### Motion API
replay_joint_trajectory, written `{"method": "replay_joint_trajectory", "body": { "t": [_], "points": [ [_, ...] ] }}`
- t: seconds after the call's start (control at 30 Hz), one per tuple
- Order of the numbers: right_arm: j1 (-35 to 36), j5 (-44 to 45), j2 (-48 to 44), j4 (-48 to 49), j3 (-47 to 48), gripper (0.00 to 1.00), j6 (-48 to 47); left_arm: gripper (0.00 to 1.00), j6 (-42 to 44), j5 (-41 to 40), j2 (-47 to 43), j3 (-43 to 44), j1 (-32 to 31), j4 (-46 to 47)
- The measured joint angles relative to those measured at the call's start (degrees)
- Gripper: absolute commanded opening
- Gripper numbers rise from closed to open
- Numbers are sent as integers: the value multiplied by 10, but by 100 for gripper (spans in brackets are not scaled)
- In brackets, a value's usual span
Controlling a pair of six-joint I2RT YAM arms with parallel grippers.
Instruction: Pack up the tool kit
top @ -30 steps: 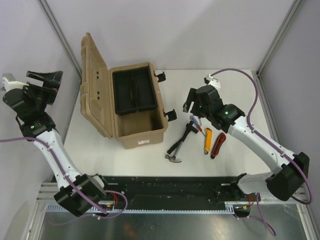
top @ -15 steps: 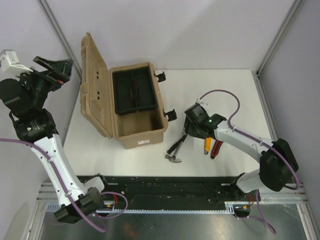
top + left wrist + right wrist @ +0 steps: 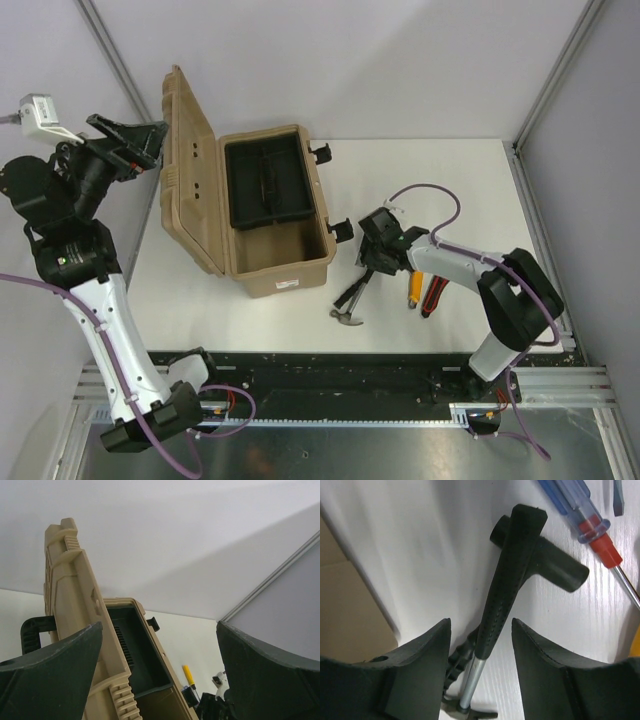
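The tan toolbox (image 3: pixel 285 262) stands open, lid (image 3: pixel 188 170) raised at its left and a black inner tray (image 3: pixel 265 183) in its far half. A hammer (image 3: pixel 352 300) lies on the table to the right of the box. My right gripper (image 3: pixel 378 262) is low over it. In the right wrist view the hammer's black grip (image 3: pixel 507 585) runs between the open fingers (image 3: pixel 420 665), with a gap on each side. Blue screwdrivers (image 3: pixel 575 510) lie beyond it. My left gripper (image 3: pixel 135 140) hangs high beside the lid (image 3: pixel 70 580), open and empty.
A yellow knife (image 3: pixel 415 284) and a red-black handled tool (image 3: pixel 434 290) lie just right of the hammer. A black T-shaped handle (image 3: pixel 555 565) lies under the hammer's grip. The box's black latches (image 3: pixel 342 230) stick out toward the tools. Frame posts stand at both back corners.
My right arm came down and forward from above the screwdrivers to straddle the hammer's handle, its jaws narrowing. My left arm rose and turned toward the toolbox lid.
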Motion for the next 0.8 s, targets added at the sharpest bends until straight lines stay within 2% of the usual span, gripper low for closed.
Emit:
{"method": "replay_joint_trajectory", "body": {
  "t": [0.2, 0.43, 0.47, 0.8],
  "points": [
    [-14, -2, 39, 20, 0, 44, 8, 99, 0, 0, 1, 0, -3, -2],
    [-17, -1, 47, 31, 1, 6, 5, 99, 0, 0, 11, 0, -3, -2],
    [-17, 1, 48, 30, 2, 3, 1, 99, 0, 0, 13, 0, -4, -3],
    [-16, 26, 25, 4, 17, 0, -50, 99, 0, 0, 22, 0, -4, -6]
  ]
}}
